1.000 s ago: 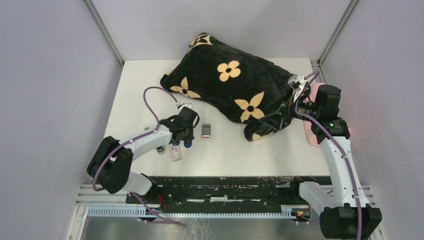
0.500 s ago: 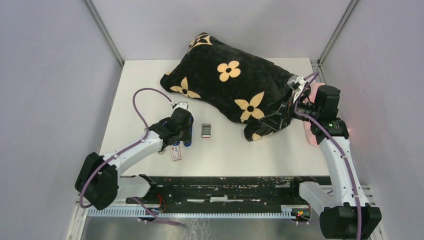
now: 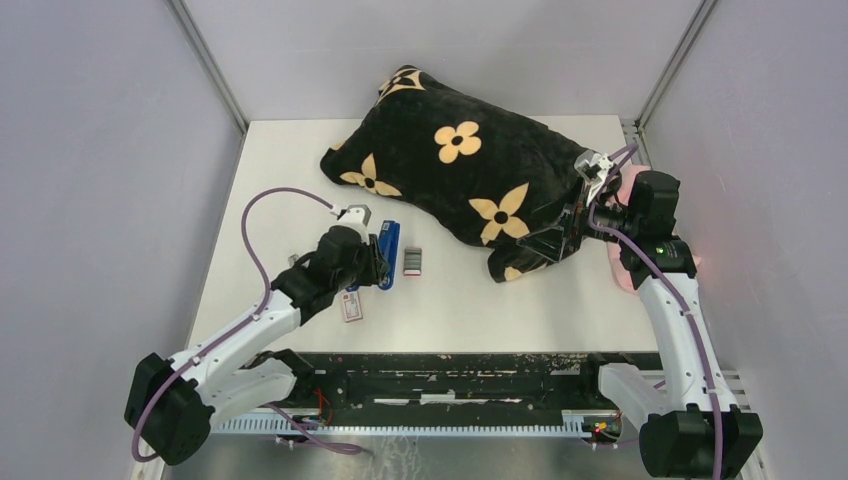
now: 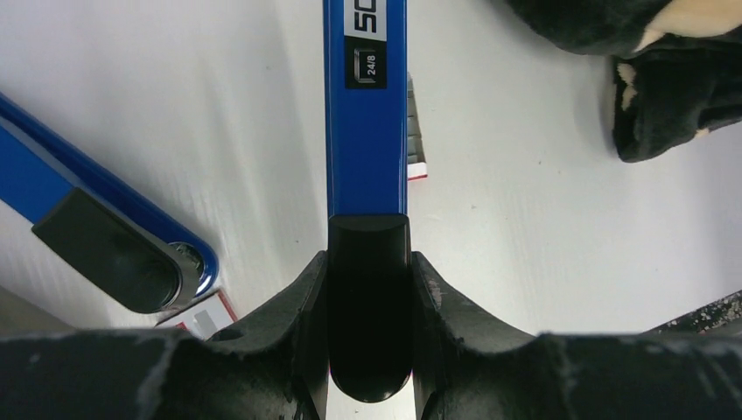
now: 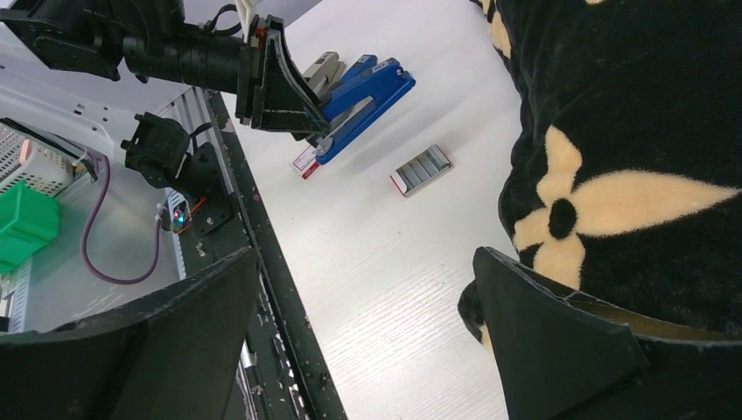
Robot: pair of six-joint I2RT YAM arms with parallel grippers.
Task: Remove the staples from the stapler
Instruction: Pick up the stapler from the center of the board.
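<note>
The blue stapler (image 3: 388, 255) is held up above the white table in front of the pillow. My left gripper (image 3: 362, 268) is shut on the black rear end of its upper arm (image 4: 366, 105). A second blue stapler (image 4: 96, 223), with a black end, lies off to the left. Grey strips of staples (image 3: 412, 262) lie just right of the stapler, partly hidden behind it in the left wrist view (image 4: 415, 131). They also show in the right wrist view (image 5: 420, 170). My right gripper (image 3: 560, 240) hangs open and holds nothing, beside the pillow's near corner (image 5: 366, 262).
A big black pillow with beige flowers (image 3: 460, 170) fills the back middle of the table. A small white-and-red box (image 3: 352, 308) lies near the front edge by the left gripper. A pink object (image 3: 628, 230) sits under the right arm. Grey walls close both sides.
My left arm has risen, and the blue stapler arm now shows stretched out ahead of the gripper. The right arm and the staples have not moved.
</note>
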